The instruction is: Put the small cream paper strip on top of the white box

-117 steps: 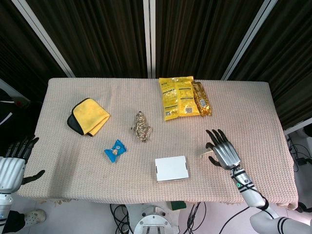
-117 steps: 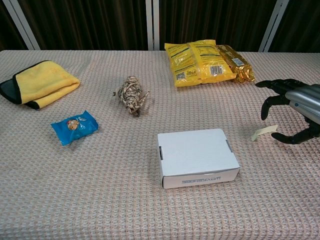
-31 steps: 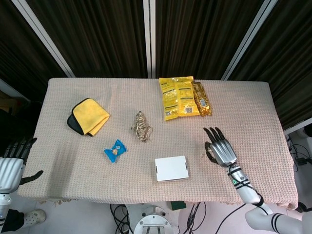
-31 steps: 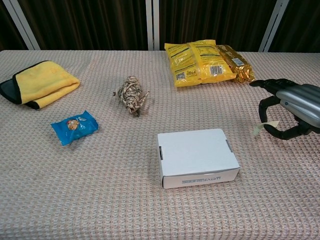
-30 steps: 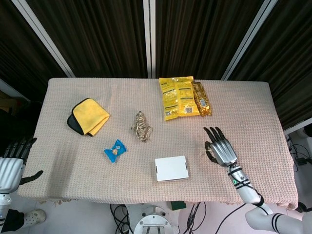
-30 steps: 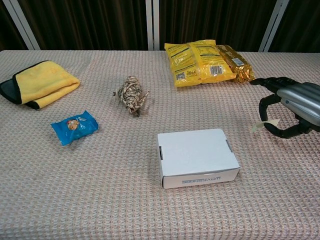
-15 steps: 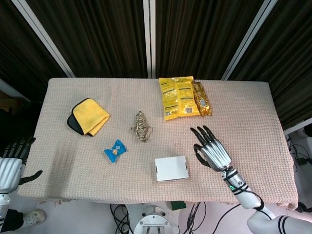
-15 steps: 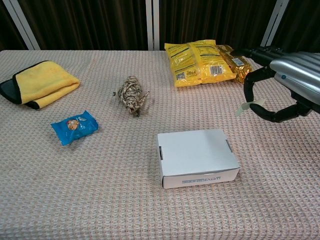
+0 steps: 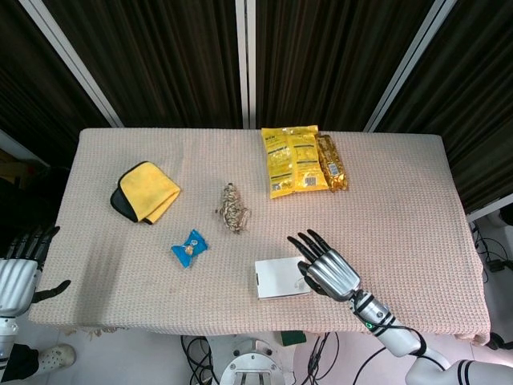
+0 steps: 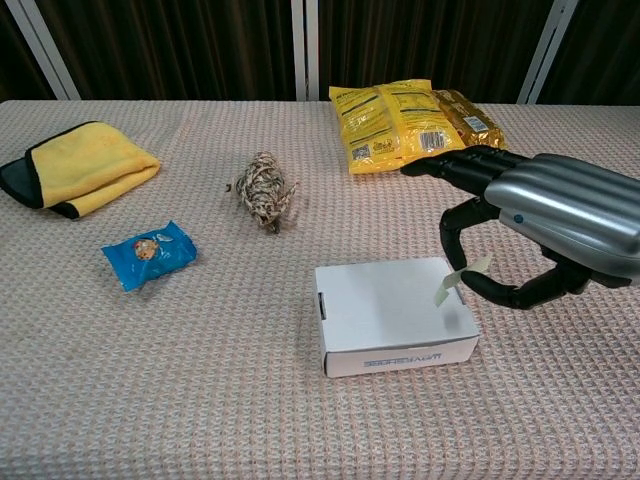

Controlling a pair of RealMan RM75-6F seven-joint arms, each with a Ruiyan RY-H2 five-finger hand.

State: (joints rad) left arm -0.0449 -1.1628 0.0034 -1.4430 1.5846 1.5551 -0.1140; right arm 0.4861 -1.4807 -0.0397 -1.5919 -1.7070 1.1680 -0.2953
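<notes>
The white box (image 10: pixel 390 310) lies flat near the table's front edge, also seen from above as the white box (image 9: pixel 276 278). My right hand (image 10: pixel 530 225) hovers over its right end and pinches the small cream paper strip (image 10: pixel 455 281) between thumb and a finger, the other fingers spread. The strip hangs just above the box's top right part. In the head view the right hand (image 9: pixel 327 269) covers the box's right edge and hides the strip. My left hand (image 9: pixel 18 269) hangs off the table's left front corner, fingers apart, holding nothing.
On the beige cloth lie a yellow towel (image 10: pixel 80 165), a blue snack packet (image 10: pixel 148 253), a twine bundle (image 10: pixel 264 190), a yellow bag (image 10: pixel 395 125) and a gold packet (image 10: pixel 472 122) at the back. Dark curtains stand behind the table.
My right hand pinched the strip off the table at the right, lifted it, and carried it left to above the box's right end. The left hand stayed still.
</notes>
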